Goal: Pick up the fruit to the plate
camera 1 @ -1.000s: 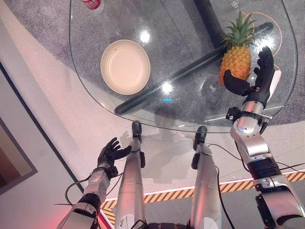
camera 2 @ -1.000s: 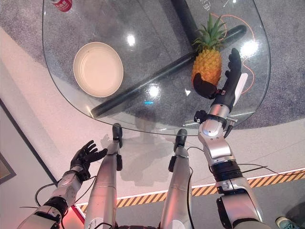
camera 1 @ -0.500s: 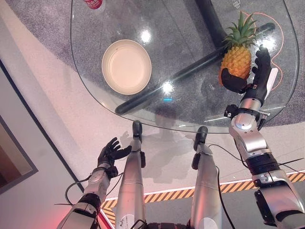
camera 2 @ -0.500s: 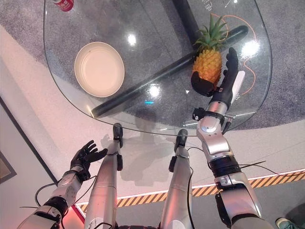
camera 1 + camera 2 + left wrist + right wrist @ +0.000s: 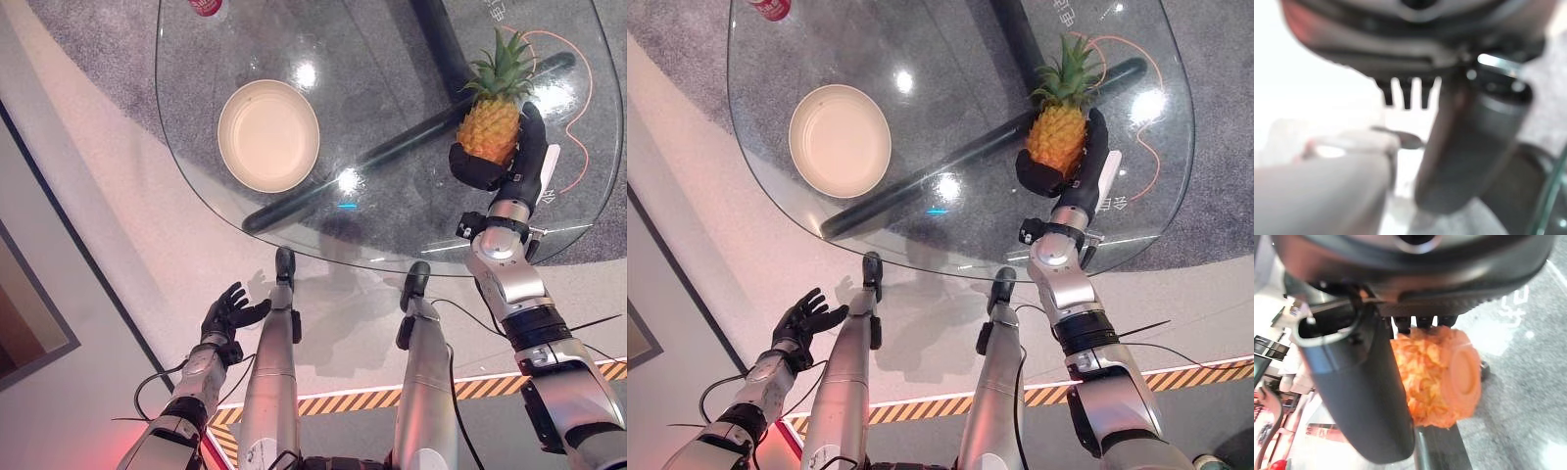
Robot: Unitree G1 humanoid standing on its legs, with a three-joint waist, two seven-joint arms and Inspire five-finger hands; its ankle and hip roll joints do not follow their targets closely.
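Inventory, glass tabletop (image 5: pixel 392 230):

- Pineapple (image 5: pixel 490 125), qty 1. Lying on its side w/ green crown pointing away from robot, on far right part of tabletop. Not on plate; well apart from it.
- Plate (image 5: pixel 268 135), qty 1. Round, cream, nothing in it, left-centre of tabletop.
- Red can (image 5: pixel 770 8), qty 1. Far left edge of tabletop, partly cut off by view edge, beyond plate.
- Dark bars (image 5: pixel 392 147) seen thru glass under tabletop, qty 2, crossing near pineapple.
- Orange line (image 5: pixel 578 73) on grey floor beyond pineapple, seen thru glass, qty 1.

Robot hands, qty 2:

- Right robot hand (image 5: pixel 509 162): arm reaches up over near edge of tabletop, wrist raised. Thumb curled round pineapple's lower body on robot's left side, fingers up along its right side: still open round the fruit. Right wrist view shows pineapple (image 5: pixel 1437 374) next to the dark thumb, base end facing camera.
- Left robot hand (image 5: pixel 228 313): low, below tabletop edge at robot's left, fingers spread and relaxed, holding nothing.
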